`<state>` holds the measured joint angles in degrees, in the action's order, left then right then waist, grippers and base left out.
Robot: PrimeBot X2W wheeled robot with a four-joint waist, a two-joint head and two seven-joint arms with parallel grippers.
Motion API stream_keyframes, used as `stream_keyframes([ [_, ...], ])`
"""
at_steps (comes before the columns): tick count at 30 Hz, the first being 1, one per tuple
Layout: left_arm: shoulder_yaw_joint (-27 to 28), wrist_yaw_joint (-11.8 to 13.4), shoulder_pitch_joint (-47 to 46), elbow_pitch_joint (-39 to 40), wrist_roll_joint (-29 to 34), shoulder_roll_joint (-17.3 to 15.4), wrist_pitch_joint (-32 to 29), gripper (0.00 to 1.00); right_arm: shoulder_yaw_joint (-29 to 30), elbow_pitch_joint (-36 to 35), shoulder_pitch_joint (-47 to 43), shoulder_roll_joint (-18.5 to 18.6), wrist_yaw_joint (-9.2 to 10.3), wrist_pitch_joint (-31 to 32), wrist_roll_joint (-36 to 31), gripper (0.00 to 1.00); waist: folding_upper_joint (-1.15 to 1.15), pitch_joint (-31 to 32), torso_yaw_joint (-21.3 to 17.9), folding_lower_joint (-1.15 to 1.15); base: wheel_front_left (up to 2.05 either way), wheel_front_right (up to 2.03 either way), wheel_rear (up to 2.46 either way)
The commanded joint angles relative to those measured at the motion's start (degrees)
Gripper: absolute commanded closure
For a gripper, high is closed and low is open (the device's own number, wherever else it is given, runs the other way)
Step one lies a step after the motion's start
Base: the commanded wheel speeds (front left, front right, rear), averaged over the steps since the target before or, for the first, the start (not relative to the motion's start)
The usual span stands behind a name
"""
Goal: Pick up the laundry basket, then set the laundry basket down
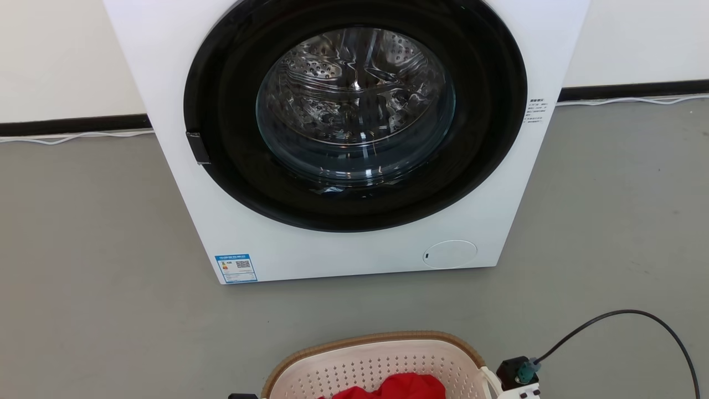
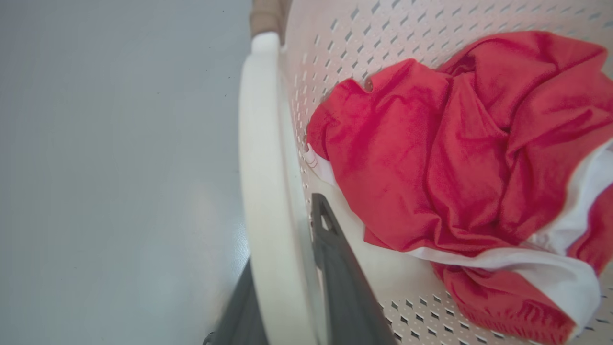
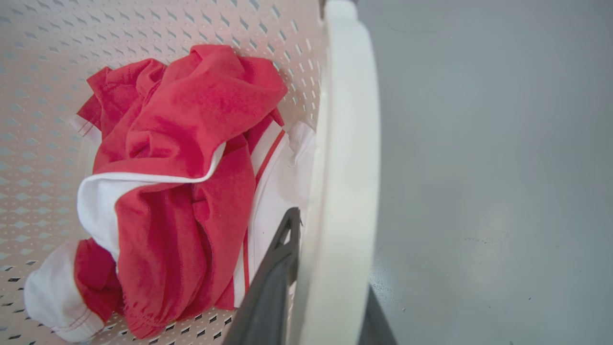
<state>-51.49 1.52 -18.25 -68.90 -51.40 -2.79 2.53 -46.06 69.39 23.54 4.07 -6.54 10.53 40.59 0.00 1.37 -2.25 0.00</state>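
The laundry basket is cream with perforated walls and a brown woven rim. It sits at the bottom middle of the head view, in front of the washer. It holds a crumpled red and white garment. My left gripper is shut on the basket's white left handle, one dark finger inside the wall and one outside. My right gripper is shut the same way on the white right handle. The frames do not show whether the basket rests on the floor.
A white front-loading washing machine with its dark round door closed stands just beyond the basket. Grey floor spreads to both sides. A black cable loops from my right wrist hardware. A white cord runs along the wall base.
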Motion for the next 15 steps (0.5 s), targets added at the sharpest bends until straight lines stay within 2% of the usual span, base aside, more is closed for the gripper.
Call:
stream_keyframes([
  [1, 0.41, -0.12, -2.67, 0.83, -0.44, -0.09, 0.80, 1.00, -1.09, -1.00, 1.04, -1.19, -0.95, -1.00, 0.20, 1.00, 0.00, 0.02, -0.01, 0.00, 0.00, 0.00, 0.00],
  [15, -1.62, 0.18, -2.98, 0.65, -2.43, -0.09, 1.20, 1.00, -1.78, -0.43, 1.31, -1.19, -0.95, -1.32, 0.95, 1.00, 0.00, 0.12, -0.01, 0.00, 0.00, 0.00, 0.00],
])
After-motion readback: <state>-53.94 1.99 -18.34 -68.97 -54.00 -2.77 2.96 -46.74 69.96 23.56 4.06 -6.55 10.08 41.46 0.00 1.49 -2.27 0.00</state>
